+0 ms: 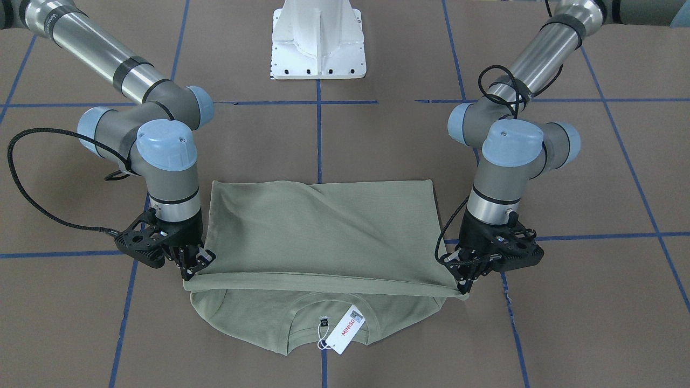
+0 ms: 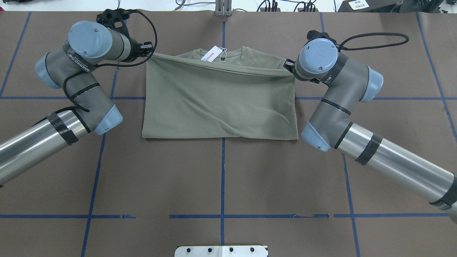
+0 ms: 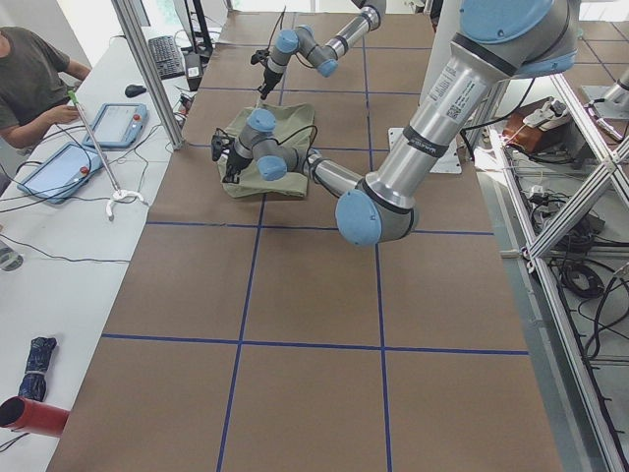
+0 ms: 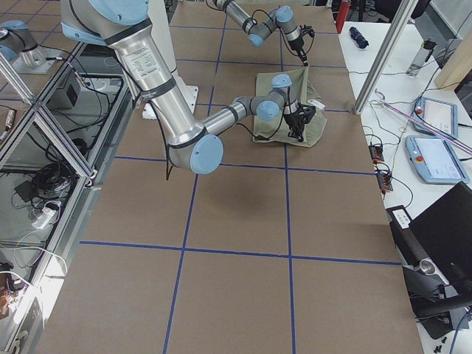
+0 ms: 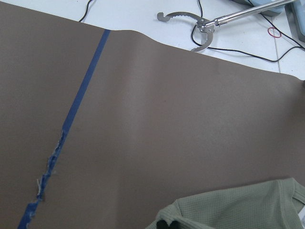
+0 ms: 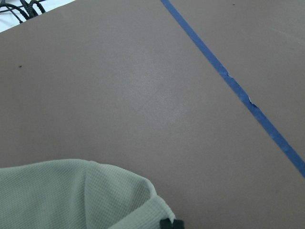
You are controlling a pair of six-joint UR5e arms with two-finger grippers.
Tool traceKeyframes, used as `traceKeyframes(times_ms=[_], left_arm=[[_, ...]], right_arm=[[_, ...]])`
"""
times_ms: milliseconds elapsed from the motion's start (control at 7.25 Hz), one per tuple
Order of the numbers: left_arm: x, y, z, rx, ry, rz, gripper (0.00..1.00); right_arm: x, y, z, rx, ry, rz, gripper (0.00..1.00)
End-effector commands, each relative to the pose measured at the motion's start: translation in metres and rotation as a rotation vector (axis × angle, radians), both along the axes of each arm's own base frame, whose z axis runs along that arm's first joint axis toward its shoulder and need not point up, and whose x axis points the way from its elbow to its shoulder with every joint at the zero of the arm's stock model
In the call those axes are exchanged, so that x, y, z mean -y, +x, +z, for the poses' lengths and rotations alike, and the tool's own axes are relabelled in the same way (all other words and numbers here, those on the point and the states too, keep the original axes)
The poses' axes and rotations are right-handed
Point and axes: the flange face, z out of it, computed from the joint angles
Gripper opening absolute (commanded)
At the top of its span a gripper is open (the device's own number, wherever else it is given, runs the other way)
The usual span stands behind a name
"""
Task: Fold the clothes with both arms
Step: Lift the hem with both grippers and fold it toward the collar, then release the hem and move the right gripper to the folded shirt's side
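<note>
The sage-green shirt point(image 1: 323, 231) lies on the brown table, folded in half, its lower edge carried over toward the collar. The white MINISO tag point(image 1: 347, 328) lies at the collar, uncovered. My left gripper point(image 1: 462, 284) is shut on one corner of the folded edge. My right gripper point(image 1: 188, 272) is shut on the other corner. The edge hangs taut between them, just above the lower layer. In the overhead view the shirt point(image 2: 219, 100) spans between the left gripper point(image 2: 149, 54) and the right gripper point(image 2: 289, 69). Each wrist view shows a shirt corner point(image 5: 238, 205) point(image 6: 71, 195) at the fingertips.
The white pedestal base point(image 1: 318, 40) stands behind the shirt. Blue tape lines point(image 2: 223, 178) grid the brown table. Beyond the table's far edge lie a grabber tool point(image 5: 200, 28) and cables. An operator point(image 3: 29, 69) sits at a side table with tablets.
</note>
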Motion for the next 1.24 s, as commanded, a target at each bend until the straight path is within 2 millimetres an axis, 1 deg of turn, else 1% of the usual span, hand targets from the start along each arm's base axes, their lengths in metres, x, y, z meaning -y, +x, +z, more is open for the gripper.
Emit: traceKeyframes(times_ms=[0,138,276,414,552,690,828,966,1104], left_arm=[[0.002,0.005,0.009,0.001,0.007,0.008,0.39],[0.001,0.004,0.006,0.001,0.019,0.014,0.43],[0.0,-0.001,-0.003,-0.02,0.039,0.014,0.44],[-0.005,-0.007,-0.012,-0.04,0.058,0.015,0.44],[-0.008,-0.01,-0.021,-0.052,0.07,0.016,0.44],[-0.01,-0.012,-0.019,-0.053,0.069,0.018,0.44],[-0.015,-0.017,-0.02,-0.058,0.077,0.016,0.44],[-0.016,-0.017,-0.02,-0.059,0.078,0.016,0.44],[-0.016,-0.017,-0.019,-0.059,0.076,0.016,0.44]], right_arm=[[0.004,0.0,-0.007,0.007,0.008,0.0,0.5],[0.007,0.001,-0.019,0.022,0.02,-0.001,0.57],[0.004,0.004,-0.028,0.05,0.019,-0.021,0.61],[-0.006,0.015,-0.044,0.114,0.01,-0.054,0.65],[-0.039,0.037,-0.035,0.146,0.012,-0.069,0.72],[-0.074,0.044,-0.035,0.19,-0.003,-0.062,0.76],[-0.094,0.043,-0.032,0.246,-0.074,0.002,0.79],[-0.108,0.036,-0.024,0.291,-0.156,0.071,0.8],[-0.121,0.023,-0.023,0.328,-0.198,0.124,0.81]])
